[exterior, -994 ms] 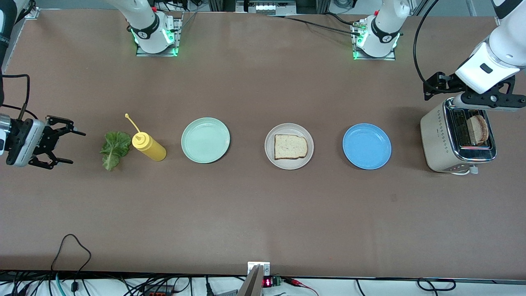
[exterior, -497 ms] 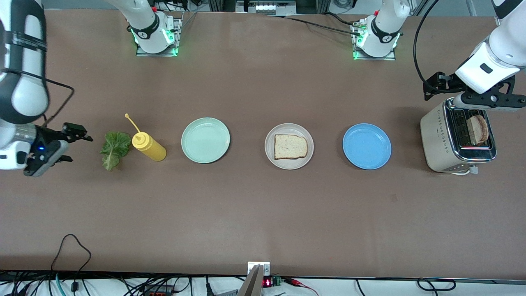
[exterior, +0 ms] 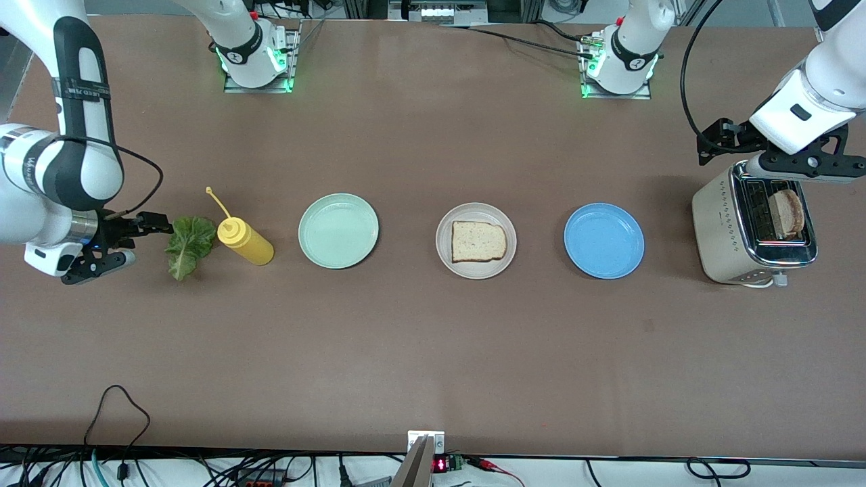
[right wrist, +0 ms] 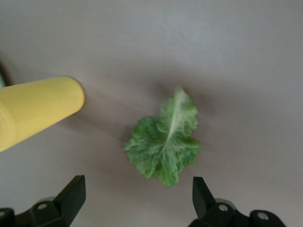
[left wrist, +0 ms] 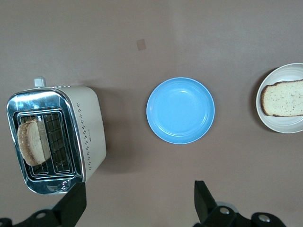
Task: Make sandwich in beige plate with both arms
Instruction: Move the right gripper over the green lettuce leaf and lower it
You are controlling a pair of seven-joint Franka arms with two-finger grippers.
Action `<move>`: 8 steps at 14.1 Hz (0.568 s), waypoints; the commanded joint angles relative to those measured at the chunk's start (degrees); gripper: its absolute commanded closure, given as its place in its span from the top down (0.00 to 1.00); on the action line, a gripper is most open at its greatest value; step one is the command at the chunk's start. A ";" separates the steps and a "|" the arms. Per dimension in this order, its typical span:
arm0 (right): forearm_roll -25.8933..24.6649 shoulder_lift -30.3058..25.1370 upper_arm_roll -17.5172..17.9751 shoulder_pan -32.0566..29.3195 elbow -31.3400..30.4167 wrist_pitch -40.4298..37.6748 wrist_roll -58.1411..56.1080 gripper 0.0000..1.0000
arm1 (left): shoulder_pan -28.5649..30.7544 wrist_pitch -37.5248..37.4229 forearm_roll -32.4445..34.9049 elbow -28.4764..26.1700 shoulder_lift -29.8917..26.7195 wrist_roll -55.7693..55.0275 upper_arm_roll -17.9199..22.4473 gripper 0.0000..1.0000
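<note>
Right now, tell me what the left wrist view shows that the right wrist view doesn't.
Only the left wrist view: the toaster holding a bread slice, the blue plate, and the beige plate with a bread slice on it. Only the right wrist view: the lettuce leaf and the yellow bottle. Both: brown table and each arm's own open hand.

Even, bright overhead light, tabletop matte, no hot spots. Soft short shadows sit under the plates and toaster; a faint shadow lies beside the lettuce under the right gripper. Toaster chrome throws glare below the left gripper. Green LEDs glow at both arm bases. Front view sharp, slight bend at edges. Right wrist view soft: lettuce slightly blurred, bottle smeared. Left wrist view crisp.
</note>
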 commanded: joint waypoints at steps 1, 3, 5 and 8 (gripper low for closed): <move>-1.15 1.06 1.64 -1.99 -2.39 3.96 2.19 1.00 | -0.16 -1.38 -0.38 1.65 0.57 -0.43 0.08 1.00; -0.54 1.24 1.73 -2.26 -6.32 10.60 4.54 1.00 | -0.16 -1.38 -0.38 1.65 0.57 -0.43 0.08 1.00; -0.62 1.68 2.34 -2.26 -11.42 19.84 6.84 1.00 | -0.16 -1.38 -0.38 1.65 0.57 -0.43 0.08 1.00; -0.53 3.70 4.36 -2.34 -13.12 24.71 11.75 1.00 | -0.16 -1.38 -0.38 1.65 0.57 -0.43 0.08 1.00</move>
